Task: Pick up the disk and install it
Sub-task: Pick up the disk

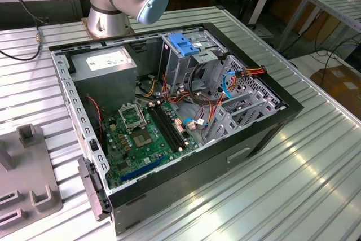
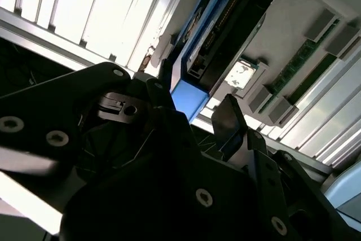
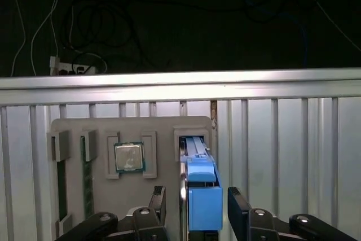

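First wrist view — one disk

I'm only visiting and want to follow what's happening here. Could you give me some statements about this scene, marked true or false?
1. The disk stands on edge in a slot of the grey tray. True.
2. The gripper is clamped on the disk. False: its fingers stand open, one on each side, with gaps showing.
3. A square chip lies in the tray. True.
4. The computer case is closed. False: it lies open, its green board showing.
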{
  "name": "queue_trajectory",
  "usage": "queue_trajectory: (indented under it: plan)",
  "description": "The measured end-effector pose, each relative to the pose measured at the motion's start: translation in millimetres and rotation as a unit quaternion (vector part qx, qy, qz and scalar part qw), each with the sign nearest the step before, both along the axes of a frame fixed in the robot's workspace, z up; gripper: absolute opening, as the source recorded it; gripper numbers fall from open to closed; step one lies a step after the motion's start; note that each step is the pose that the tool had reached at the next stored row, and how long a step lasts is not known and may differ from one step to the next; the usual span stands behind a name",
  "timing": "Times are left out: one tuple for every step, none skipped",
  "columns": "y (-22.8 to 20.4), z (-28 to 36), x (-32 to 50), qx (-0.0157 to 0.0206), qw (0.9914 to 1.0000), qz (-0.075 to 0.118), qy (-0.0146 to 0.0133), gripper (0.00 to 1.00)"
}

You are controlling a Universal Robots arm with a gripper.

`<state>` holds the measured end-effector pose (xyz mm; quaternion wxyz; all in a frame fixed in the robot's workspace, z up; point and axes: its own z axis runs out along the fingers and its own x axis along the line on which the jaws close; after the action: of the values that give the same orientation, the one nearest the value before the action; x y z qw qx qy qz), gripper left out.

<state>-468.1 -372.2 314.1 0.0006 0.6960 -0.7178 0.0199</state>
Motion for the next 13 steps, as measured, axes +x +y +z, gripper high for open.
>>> queue_trajectory:
  plan:
    - [0.0, -9.1, -0.2, 0.0003, 0.99998, 0.0, 0.0061, 0.56]
    - [1.8, -16.8, -0.1, 0.0004, 0.99998, 0.0, 0.0064, 0.56]
    - [2.2, -17.5, -0.2, 0.0004, 0.99998, 0.0, 0.0063, 0.47]
    - [3.7, -18.1, -0.2, 0.0004, 0.99998, 0.0, 0.0064, 0.47]
    - [3.7, -18.2, -0.1, 0.0004, 0.99998, 0.0, 0.0063, 0.47]
    - [3.7, -18.3, -0.2, 0.0004, 0.99998, 0.0, 0.0063, 0.47]
    - [3.5, -18.5, -0.2, 0.0005, 0.99998, 0.0, 0.0062, 0.47]
    - [3.0, -18.4, -0.2, 0.0004, 0.99998, 0.0, 0.0063, 0.47]
    - [2.3, -18.6, -0.2, 0.0004, 0.99998, 0.0, 0.0063, 0.47]
    - [2.1, -18.5, -0.3, 0.0005, 0.99998, 0.0, 0.0063, 0.47]
    - [2.1, -18.6, -0.3, 0.0004, 0.99998, 0.0, 0.0063, 0.47]
    - [2.1, -18.6, -0.3, 0.0004, 0.99998, 0.0, 0.0063, 0.47]
    - [2.1, -18.6, -0.2, 0.0005, 0.99998, 0.0, 0.0063, 0.47]
